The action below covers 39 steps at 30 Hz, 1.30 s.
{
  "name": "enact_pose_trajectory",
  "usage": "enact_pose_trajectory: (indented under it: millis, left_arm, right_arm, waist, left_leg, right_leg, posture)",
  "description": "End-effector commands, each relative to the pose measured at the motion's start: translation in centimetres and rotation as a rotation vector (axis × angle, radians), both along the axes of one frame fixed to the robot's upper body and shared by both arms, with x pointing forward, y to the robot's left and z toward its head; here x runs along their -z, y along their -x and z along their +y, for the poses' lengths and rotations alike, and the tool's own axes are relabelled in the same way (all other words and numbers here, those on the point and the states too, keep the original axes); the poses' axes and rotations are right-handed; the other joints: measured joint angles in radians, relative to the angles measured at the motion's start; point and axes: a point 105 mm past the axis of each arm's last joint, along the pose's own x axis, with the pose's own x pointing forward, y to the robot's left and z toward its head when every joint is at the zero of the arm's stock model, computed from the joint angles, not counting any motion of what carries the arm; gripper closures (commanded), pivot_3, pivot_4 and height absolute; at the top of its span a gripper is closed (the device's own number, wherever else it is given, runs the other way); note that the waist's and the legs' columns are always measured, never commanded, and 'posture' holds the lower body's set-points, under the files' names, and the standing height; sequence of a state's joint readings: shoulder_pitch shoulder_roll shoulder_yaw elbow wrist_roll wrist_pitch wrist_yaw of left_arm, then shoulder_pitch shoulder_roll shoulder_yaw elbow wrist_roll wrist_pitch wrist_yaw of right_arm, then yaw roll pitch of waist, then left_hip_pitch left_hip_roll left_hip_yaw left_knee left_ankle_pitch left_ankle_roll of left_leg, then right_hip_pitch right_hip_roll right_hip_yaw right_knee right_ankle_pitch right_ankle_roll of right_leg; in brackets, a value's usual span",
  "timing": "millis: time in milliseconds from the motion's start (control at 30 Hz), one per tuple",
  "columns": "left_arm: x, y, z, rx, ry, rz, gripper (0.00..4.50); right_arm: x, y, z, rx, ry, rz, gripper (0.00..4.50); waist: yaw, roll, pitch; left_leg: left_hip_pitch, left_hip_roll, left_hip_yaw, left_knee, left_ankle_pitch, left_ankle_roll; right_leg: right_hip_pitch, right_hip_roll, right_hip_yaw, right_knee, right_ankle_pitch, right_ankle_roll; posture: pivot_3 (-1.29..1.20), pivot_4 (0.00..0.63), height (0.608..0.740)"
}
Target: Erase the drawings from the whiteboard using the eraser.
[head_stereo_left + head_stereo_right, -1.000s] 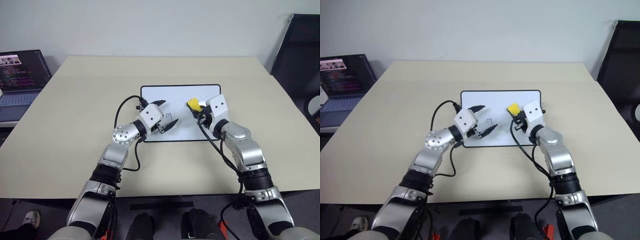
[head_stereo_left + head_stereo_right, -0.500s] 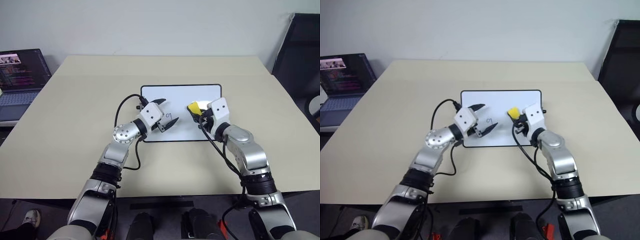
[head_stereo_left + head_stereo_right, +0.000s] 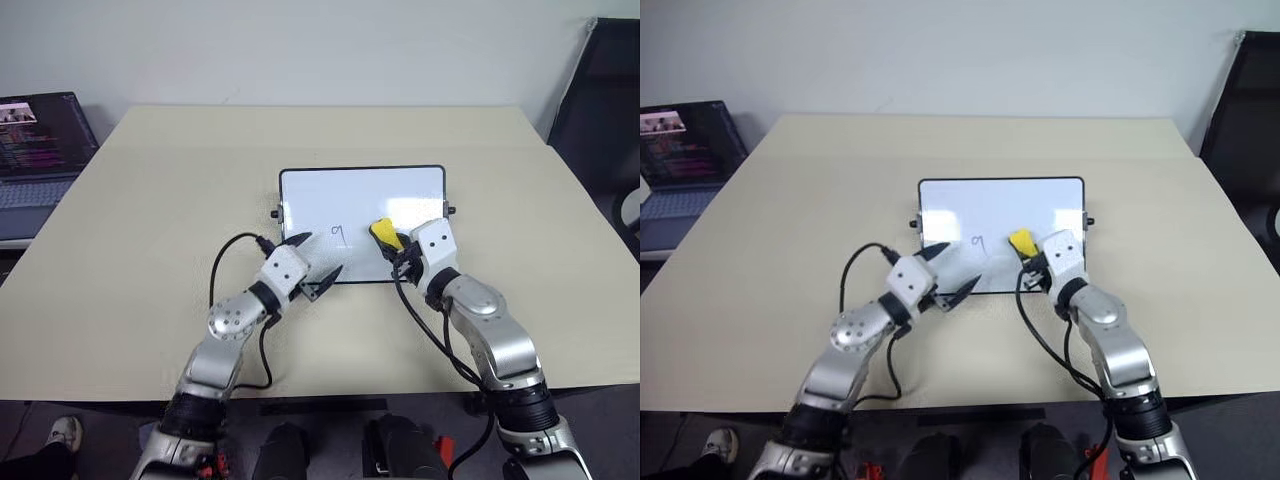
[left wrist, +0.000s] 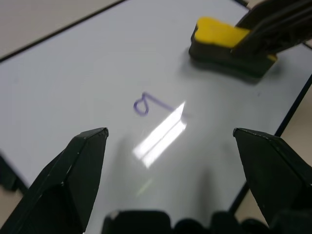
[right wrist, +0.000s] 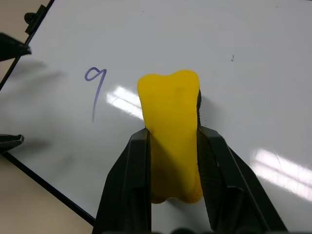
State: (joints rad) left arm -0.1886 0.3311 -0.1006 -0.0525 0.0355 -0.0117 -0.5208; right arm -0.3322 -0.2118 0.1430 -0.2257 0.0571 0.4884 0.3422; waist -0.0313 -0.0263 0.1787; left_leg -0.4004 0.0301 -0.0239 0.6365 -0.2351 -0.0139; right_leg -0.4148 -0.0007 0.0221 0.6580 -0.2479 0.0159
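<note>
Whiteboard (image 3: 362,200) lies flat mid-table, long sides running left-right; everything below placed rel. to it. Table (image 3: 150,220) is matte beige, bare around the board. Laptop (image 3: 40,135) w/ lit dark screen sits well off the board's left, past the table edge. Dark chair (image 3: 600,110) well off to its right. Nothing lies btwn the eraser and the mark; board surface there is bare, w/ glare streaks only.

Board: glossy white, thin black frame, rounded corners, small black knobs on both short sides. One drawing (image 3: 340,235) visible on it, a thin purple-blue squiggle like a 9, about midway btwn the board's long edges, a little left of centre.

Eraser (image 3: 385,235): small yellow oblong block, waisted sides, dark underside; sits on the board's near-right part, just right of the 9, close but apart, not touching it. Can't tell for sure if the underside presses the surface; in the left wrist view it looks to rest on it.

Right gripper (image 5: 173,161): black fingers clenched on the eraser's two long sides, yellow front half sticking out past the tips toward the board's far edge.

Left gripper (image 3: 312,262): fingers spread wide, nothing btwn them, at the board's near-left corner, just left of the 9, tips pointing across the board toward the eraser.
</note>
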Motion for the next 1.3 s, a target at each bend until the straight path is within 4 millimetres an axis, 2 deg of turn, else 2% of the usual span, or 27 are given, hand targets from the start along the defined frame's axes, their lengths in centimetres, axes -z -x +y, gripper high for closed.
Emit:
enact_pose_trajectory:
  millis: [33,300,467,600,700,900,1067,1300]
  left_arm:
    - [-1.8,0.5,0.4,-0.022,0.025,-0.057,0.00]
    - [-1.6,0.3,1.0,-0.043,0.010,-0.049,0.00]
    - [-1.8,0.0,0.8,-0.036,0.007,-0.053,0.00]
    - [-2.0,-0.2,0.7,-0.032,0.005,-0.059,0.00]
    - [-2.3,-0.4,0.6,-0.030,0.005,-0.066,0.00]
    - [-2.7,-0.5,0.5,-0.026,0.008,-0.078,0.00]
    - [-2.9,-0.7,0.3,-0.023,0.012,-0.084,0.00]
    - [-3.0,-0.8,0.3,-0.016,0.010,-0.085,0.00]
  right_arm:
    - [-1.3,-0.1,0.7,-0.019,-0.012,-0.075,3.51]
    - [-2.2,-1.6,4.1,-0.105,0.031,-0.154,3.51]
    - [-2.3,-2.6,5.3,-0.114,0.056,-0.145,3.51]
    - [-1.8,-2.9,5.9,-0.125,0.098,-0.127,3.51]
    - [-0.7,-2.7,6.1,-0.138,0.147,-0.086,3.51]
    - [0.1,-2.5,5.7,-0.126,0.207,-0.061,3.51]
    - [0.7,-3.3,3.5,-0.043,0.247,-0.062,3.51]
    - [-0.7,-5.7,0.6,0.102,0.228,-0.090,3.51]
  waist:
    - [0.001,0.000,0.000]
    - [0.001,0.000,0.001]
    - [0.002,0.000,0.001]
    - [0.002,0.000,0.001]
    - [0.002,0.000,0.001]
    - [0.002,0.000,0.000]
    - [0.005,0.000,0.000]
    - [0.006,0.000,0.000]
  left_leg:
    - [0.000,0.000,0.000,0.000,0.000,0.000]
    - [0.000,0.000,0.000,0.000,0.000,0.000]
    - [0.000,0.000,0.000,-0.001,0.000,0.000]
    - [0.000,0.000,0.000,-0.001,0.000,0.000]
    - [0.000,0.000,0.000,-0.001,0.000,0.000]
    - [0.002,0.000,0.000,-0.001,0.000,0.000]
    - [0.002,0.000,0.000,-0.001,0.000,0.000]
    - [0.003,0.000,-0.002,0.006,0.000,0.000]
  right_leg:
    - [0.000,0.000,0.000,0.000,0.000,0.000]
    - [0.000,0.000,0.000,0.000,0.000,0.000]
    - [0.000,0.000,0.000,0.000,-0.001,-0.001]
    - [0.000,0.000,-0.001,0.000,-0.001,-0.001]
    - [0.000,0.000,-0.001,0.001,-0.001,-0.001]
    - [0.001,0.000,0.000,0.002,-0.001,-0.001]
    - [0.001,0.000,-0.001,0.002,-0.001,-0.001]
    - [0.005,-0.001,-0.002,0.004,0.000,-0.001]
  posture:
    - [0.00,0.150,0.740]
    - [0.00,0.150,0.740]
    - [0.00,0.150,0.740]
    - [0.00,0.150,0.740]
    - [0.00,0.150,0.740]
    - [0.00,0.150,0.740]
    - [0.00,0.150,0.740]
    - [0.00,0.150,0.740]
